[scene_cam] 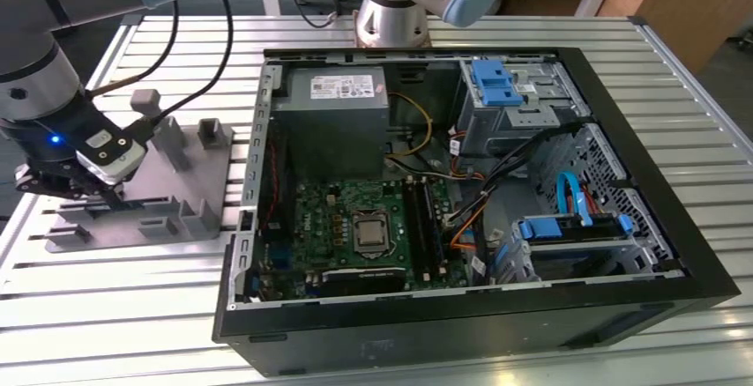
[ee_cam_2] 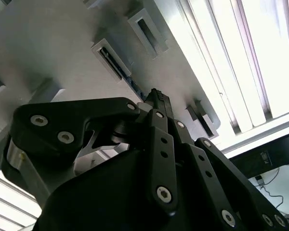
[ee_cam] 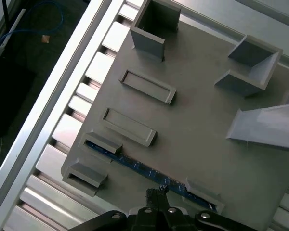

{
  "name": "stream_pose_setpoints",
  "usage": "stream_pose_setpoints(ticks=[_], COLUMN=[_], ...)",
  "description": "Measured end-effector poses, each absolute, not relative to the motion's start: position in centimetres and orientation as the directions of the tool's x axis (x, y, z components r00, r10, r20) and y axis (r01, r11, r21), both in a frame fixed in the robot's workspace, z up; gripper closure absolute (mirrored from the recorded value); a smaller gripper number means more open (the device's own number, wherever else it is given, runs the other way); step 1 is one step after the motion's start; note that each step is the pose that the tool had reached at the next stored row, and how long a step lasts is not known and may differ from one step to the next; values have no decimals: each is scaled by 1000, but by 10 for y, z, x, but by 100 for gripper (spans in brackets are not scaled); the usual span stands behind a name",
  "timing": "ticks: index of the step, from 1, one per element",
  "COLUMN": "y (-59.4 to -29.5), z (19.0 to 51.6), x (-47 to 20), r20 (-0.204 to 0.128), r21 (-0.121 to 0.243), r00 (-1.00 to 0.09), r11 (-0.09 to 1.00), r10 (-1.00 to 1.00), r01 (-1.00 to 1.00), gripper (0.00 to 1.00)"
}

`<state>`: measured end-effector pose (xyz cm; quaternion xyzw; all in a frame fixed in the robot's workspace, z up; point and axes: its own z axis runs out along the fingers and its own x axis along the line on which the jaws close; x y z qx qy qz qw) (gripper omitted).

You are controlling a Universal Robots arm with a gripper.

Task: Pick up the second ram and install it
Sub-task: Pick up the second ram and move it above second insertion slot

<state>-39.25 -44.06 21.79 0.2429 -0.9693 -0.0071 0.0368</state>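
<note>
A slatted aluminium table [scene_cam: 118,315] carries a grey fixture plate [scene_cam: 189,183] at the exterior view's left, an open computer case [scene_cam: 471,320] at its right, and the arm's base [scene_cam: 394,20] at the far edge.

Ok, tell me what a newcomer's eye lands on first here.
The open PC case sits at the exterior view's middle and right, green motherboard exposed. At that view's left the end effector hangs low over a grey fixture plate, its tip at a blue-green ram held on edge in brackets.
</note>
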Motion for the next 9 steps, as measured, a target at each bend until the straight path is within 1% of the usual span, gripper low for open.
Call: stream_pose_setpoints(ticks=[9], y=[-441], z=[218], x=[-393], r20=[68], r21=[32], r00=[-848], r11=[851], r10=[-525], r01=[-524], gripper=[90])
